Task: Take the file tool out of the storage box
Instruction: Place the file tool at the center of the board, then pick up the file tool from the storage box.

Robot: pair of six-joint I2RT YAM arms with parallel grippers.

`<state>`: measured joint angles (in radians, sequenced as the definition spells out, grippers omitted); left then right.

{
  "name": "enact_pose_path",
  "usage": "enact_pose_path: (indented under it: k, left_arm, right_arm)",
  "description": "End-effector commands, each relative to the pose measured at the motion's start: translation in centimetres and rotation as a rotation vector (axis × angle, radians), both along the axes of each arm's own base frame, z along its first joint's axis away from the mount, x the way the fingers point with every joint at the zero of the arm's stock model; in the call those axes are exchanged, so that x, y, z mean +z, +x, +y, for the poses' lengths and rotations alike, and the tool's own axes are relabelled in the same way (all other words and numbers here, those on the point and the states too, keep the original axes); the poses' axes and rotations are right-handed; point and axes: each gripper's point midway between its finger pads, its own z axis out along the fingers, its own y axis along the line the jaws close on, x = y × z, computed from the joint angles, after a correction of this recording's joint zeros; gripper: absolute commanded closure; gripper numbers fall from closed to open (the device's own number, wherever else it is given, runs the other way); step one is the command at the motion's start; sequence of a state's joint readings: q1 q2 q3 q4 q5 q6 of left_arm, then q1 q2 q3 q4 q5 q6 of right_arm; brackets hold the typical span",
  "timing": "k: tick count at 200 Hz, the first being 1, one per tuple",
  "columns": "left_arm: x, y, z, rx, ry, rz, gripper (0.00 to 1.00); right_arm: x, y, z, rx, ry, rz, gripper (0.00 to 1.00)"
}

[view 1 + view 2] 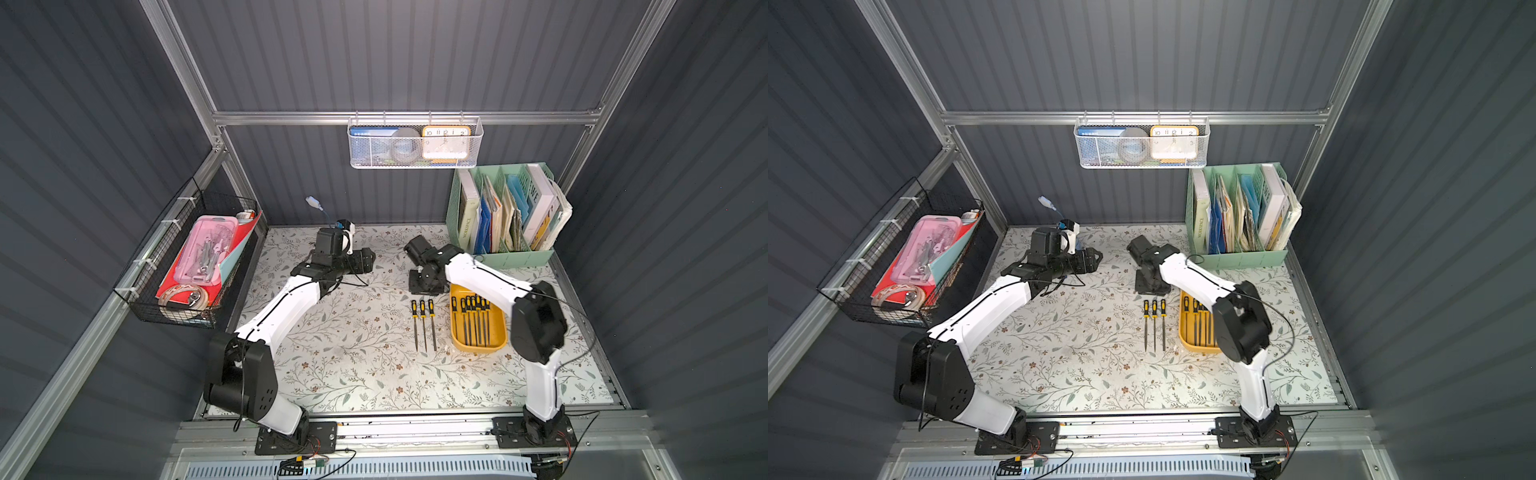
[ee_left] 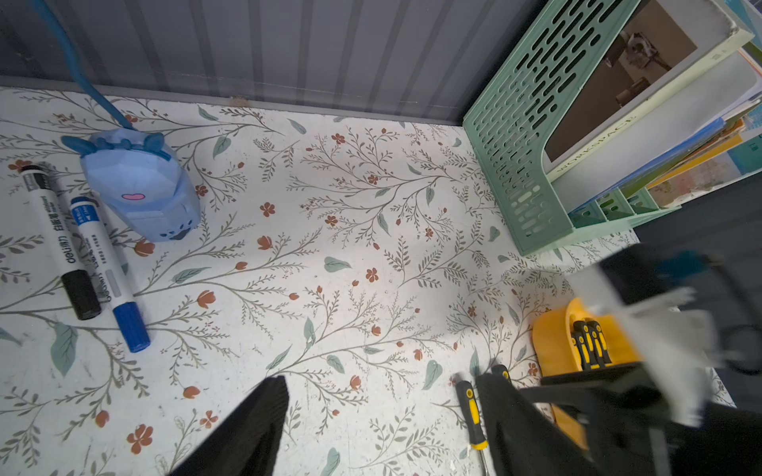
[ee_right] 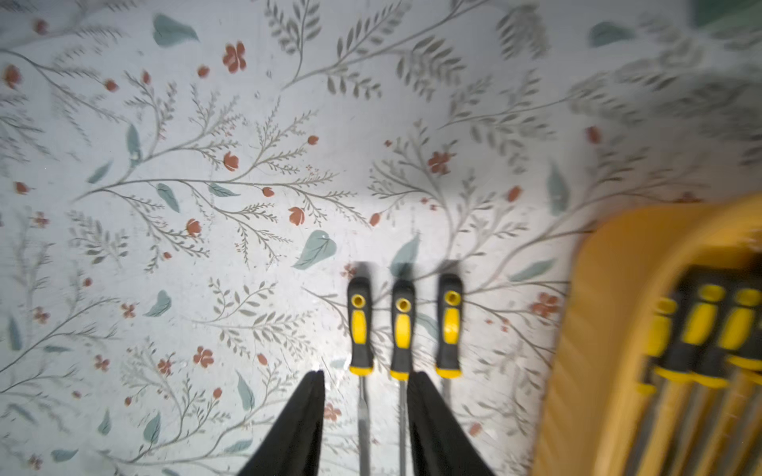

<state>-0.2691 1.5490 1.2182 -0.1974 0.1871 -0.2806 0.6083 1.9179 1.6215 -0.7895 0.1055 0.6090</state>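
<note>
Tops overhead, wrists low, share storage box [image 1: 478, 349]

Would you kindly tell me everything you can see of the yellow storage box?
The storage box is a shallow yellow tray of smooth-looking plastic, rectangular with rounded corners and a raised rim. It lies flat on the floral table, beside three loose files, apart from them. Several black-and-yellow-handled files lie lengthwise inside, handles towards the back wall. The right arm crosses above its far end, hiding part of that rim.
</note>
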Motion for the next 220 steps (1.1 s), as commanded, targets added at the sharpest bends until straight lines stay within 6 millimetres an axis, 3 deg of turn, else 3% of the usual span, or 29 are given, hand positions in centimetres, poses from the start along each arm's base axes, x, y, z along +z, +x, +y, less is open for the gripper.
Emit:
enact_pose_path:
  k: [1, 27, 59, 172, 220]
  left_arm:
    - [1.2, 0.7, -0.3, -0.023, -0.006, -0.033, 0.21]
    - [1.1, 0.7, -0.4, -0.026, -0.008, -0.033, 0.21]
    - [1.0, 0.9, -0.7, -0.034, -0.024, -0.032, 0.21]
    - [1.1, 0.7, -0.4, -0.016, -0.023, -0.021, 0.21]
    - [0.9, 0.6, -0.3, -0.009, -0.022, -0.014, 0.20]
  right_arm:
    - [0.7, 1.4, -5.9, -0.116, -0.006, -0.087, 0.61]
    - [-1.1, 0.1, -10.7, -0.151, -0.048, -0.011, 0.61]
    - [-3.7, -1.2, -12.5, -0.137, -0.086, 0.120, 0.61]
    - [-8.6, -0.1, -9.4, -0.037, -0.001, 0.222, 0.60]
    - [-10.5, -0.7, -10.0, -0.006, -0.048, 0.260, 0.63]
